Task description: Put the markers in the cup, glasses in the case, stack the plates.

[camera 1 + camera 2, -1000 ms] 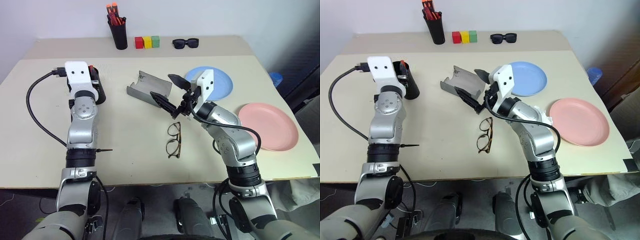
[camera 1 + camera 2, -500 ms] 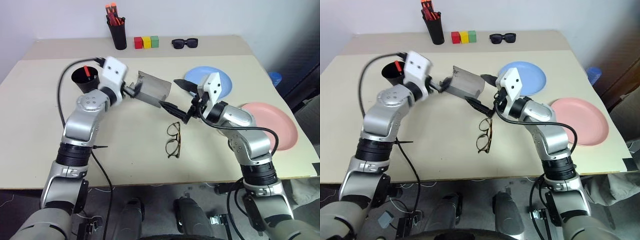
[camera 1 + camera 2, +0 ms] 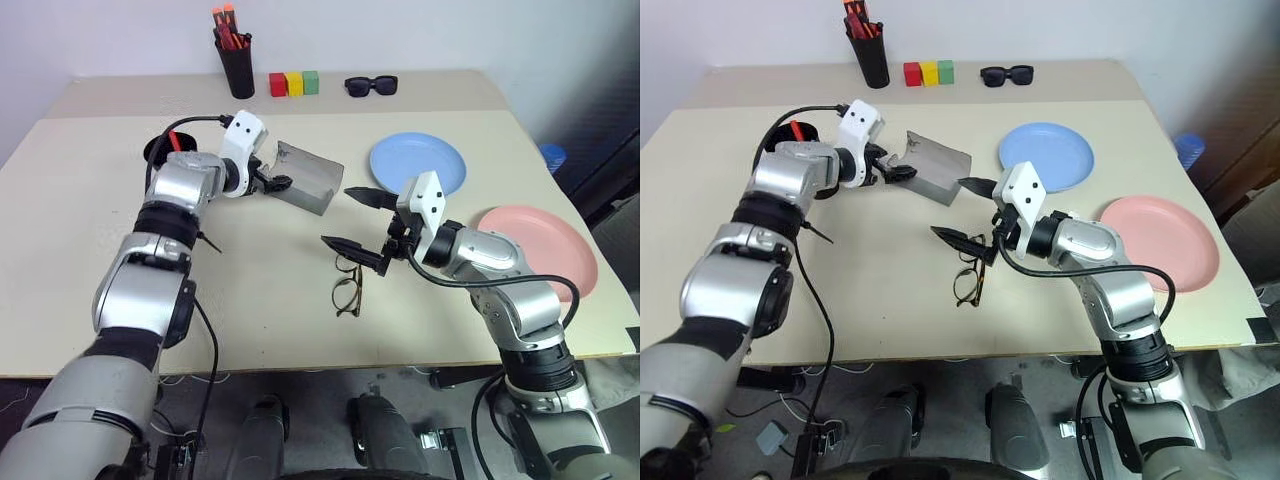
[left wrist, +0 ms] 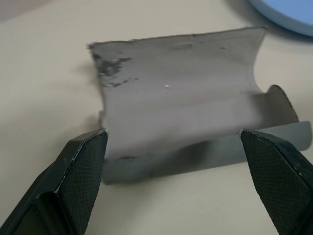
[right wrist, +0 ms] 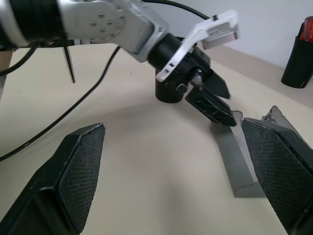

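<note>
The grey case lies open mid-table. My left gripper is open at its left end, and in the left wrist view its fingers stand on either side of the case. Behind that arm stands the black cup with a red-ended marker in it. The glasses lie folded nearer the front. My right gripper hovers open just above and behind them, holding nothing. The blue plate and the pink plate lie apart at the right.
Along the back edge stand a black pen holder with orange-capped markers, three coloured blocks and black sunglasses. A black cable loops off my left wrist over the cup.
My left arm has swung right from above the cup to the case's end, and its gripper has opened. The right gripper has drawn back from the case to above the glasses.
</note>
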Controlling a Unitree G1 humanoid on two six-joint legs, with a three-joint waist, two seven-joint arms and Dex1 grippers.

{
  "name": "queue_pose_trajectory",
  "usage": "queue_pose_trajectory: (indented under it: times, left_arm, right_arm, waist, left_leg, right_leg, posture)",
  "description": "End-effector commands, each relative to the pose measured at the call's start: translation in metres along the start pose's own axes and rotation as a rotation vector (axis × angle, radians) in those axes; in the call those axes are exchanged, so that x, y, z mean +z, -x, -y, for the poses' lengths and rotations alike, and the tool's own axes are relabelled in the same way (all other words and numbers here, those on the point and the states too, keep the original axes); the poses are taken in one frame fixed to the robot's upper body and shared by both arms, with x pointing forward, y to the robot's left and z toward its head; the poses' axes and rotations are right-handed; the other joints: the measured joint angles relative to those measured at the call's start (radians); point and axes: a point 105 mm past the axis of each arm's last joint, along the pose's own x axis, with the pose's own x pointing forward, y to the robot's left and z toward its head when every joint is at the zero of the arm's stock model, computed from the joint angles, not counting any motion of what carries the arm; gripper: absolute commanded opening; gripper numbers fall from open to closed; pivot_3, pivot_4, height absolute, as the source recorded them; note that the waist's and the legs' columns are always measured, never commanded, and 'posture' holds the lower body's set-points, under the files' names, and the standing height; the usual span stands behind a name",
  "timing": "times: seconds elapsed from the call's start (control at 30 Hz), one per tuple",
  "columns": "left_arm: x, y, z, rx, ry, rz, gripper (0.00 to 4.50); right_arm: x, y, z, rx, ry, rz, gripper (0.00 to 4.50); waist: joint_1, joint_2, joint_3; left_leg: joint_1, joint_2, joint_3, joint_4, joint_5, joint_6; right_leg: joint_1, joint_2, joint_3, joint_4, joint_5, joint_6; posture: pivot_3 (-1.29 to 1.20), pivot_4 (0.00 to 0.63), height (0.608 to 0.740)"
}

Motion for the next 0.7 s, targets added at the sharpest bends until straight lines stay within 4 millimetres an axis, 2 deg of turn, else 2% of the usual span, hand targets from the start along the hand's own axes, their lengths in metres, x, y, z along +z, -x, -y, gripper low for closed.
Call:
queue_pose_trajectory:
  times: [0.03,0.13,0.23,0.33,0.53,0.57,0.7]
  left_arm:
    - [0.006,-0.001,0.004,-0.053,-0.104,-0.037,4.43]
    - [-0.003,-0.001,0.007,-0.099,-0.161,-0.104,4.43]
    - [-0.013,0.001,0.008,-0.130,-0.206,-0.166,4.43]
    - [-0.021,0.001,0.003,-0.106,-0.249,-0.214,3.57]
    - [-0.023,-0.002,0.003,-0.087,-0.253,-0.208,0.41]
    - [-0.021,-0.003,0.007,-0.104,-0.266,-0.187,0.03]
    - [-0.014,-0.006,0.015,-0.156,-0.299,-0.118,0.03]
  right_arm:
    - [0.012,0.008,-0.012,0.041,0.018,0.013,4.50]
    - [0.007,0.017,-0.022,0.080,0.007,-0.028,4.50]
    - [0.005,0.022,-0.023,0.071,0.007,-0.048,4.50]
    - [0.004,0.024,-0.023,0.056,0.008,-0.055,4.50]
    - [0.005,0.024,-0.025,0.045,0.007,-0.056,4.50]
    - [0.005,0.024,-0.025,0.044,0.007,-0.057,4.50]
    - [0.004,0.024,-0.025,0.044,0.010,-0.060,4.50]
  waist:
    - [0.000,0.000,0.000]
    - [0.000,0.000,0.000]
    - [-0.001,0.000,0.000]
    - [0.000,0.000,0.000]
    - [0.000,-0.001,0.000]
    - [0.000,-0.001,0.000]
    - [0.001,-0.001,0.000]
  left_leg:
    - [0.000,0.000,0.000,0.000,0.000,0.000]
    - [0.000,0.000,0.000,0.000,0.000,0.000]
    - [0.000,0.000,0.000,0.000,0.000,0.000]
    - [0.000,0.000,0.000,0.000,0.000,0.000]
    - [0.000,0.000,0.000,0.000,0.000,0.001]
    - [0.000,0.000,0.000,0.000,0.000,0.001]
    - [0.000,0.000,0.000,0.000,0.000,0.001]
  right_leg:
    - [0.000,0.000,0.000,0.000,0.000,0.000]
    - [0.000,0.000,0.000,0.000,0.000,0.001]
    - [0.000,0.000,0.000,0.000,0.000,0.001]
    - [0.000,0.000,0.000,0.001,0.000,0.001]
    - [0.000,0.000,0.000,0.000,-0.001,0.001]
    - [0.000,0.000,0.000,0.000,-0.001,0.001]
    - [0.000,0.000,0.000,0.001,-0.001,0.001]
  posture:
    - [0.00,0.150,0.740]
    - [0.00,0.150,0.740]
    - [0.00,0.150,0.740]
    - [0.00,0.150,0.740]
    - [0.00,0.150,0.740]
    - [0.00,0.150,0.740]
    - [0.00,0.150,0.740]
